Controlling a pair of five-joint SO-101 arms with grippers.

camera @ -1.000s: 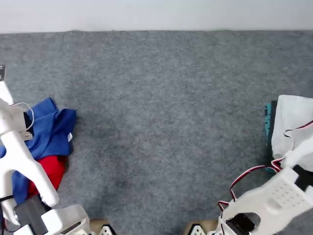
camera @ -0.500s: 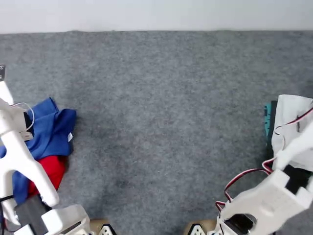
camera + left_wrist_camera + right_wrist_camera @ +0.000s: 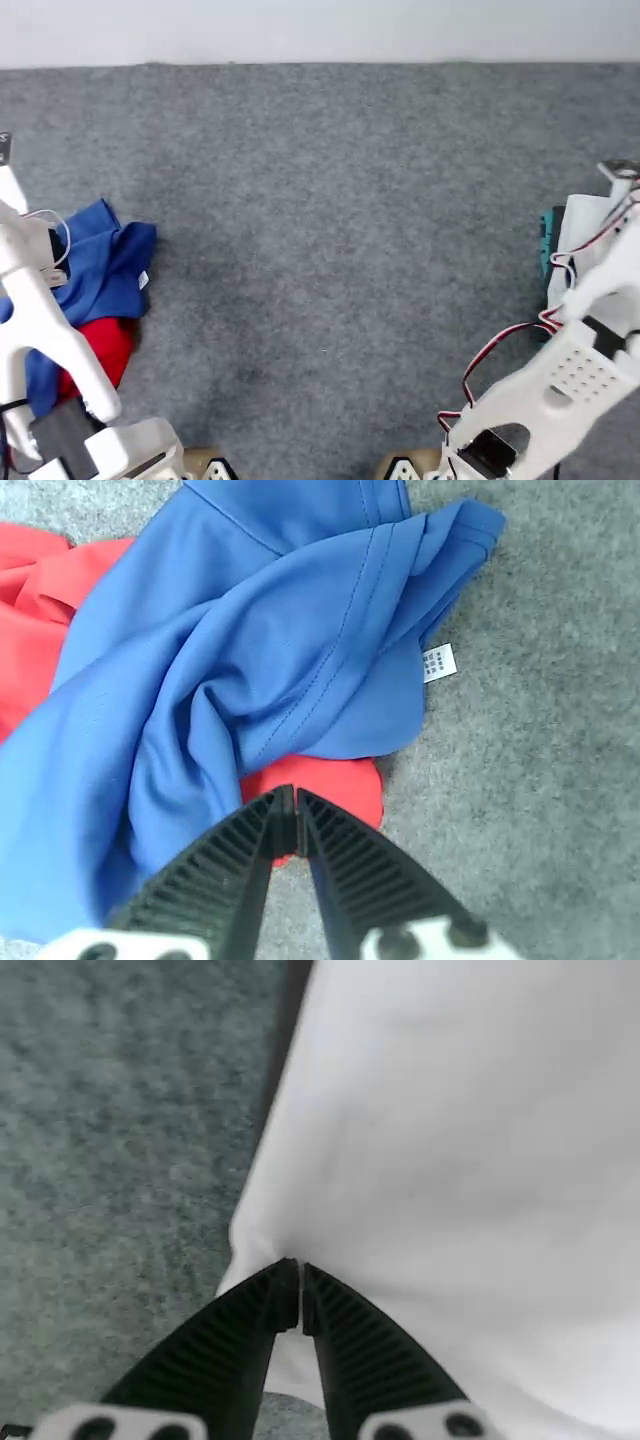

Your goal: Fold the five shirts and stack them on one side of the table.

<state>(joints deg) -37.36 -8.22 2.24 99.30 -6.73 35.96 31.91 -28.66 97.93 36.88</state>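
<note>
High view: blue shirt point(image 3: 105, 262) crumpled at the left edge of the counter point(image 3: 340, 220), draped over a red shirt point(image 3: 105, 352), beneath the left arm. At the right edge, white shirt point(image 3: 592, 232) folded flat on a teal shirt point(image 3: 549, 245), the teal peeking out as a strip along its left side. Right arm over that stack.

Left wrist view: left fingers point(image 3: 285, 808) closed tip to tip, nothing visibly between them, poised where the blue cloth point(image 3: 230, 660) overlaps the red point(image 3: 40, 630). Bulk of the blue just beyond the tips on the far side, stitched hems running diagonally away toward the right, small white label point(image 3: 436, 663) at the right-hand hem. Soft, wrinkled, layers twisted together; red lobe directly under the tips.

Right wrist view: right fingers point(image 3: 288, 1280) closed, tips at the left edge of the white shirt point(image 3: 450, 1160). Cannot tell whether any cloth is pinched. White fabric smooth, barely creased.

Judgement: four shirts counted, two stacked right, two unfolded left. Probably blue next, to be drawn right onto the open middle of the counter. Left arm plainly nearer. Must open before any grasp. Risk of dragging the red along with the blue.
</note>
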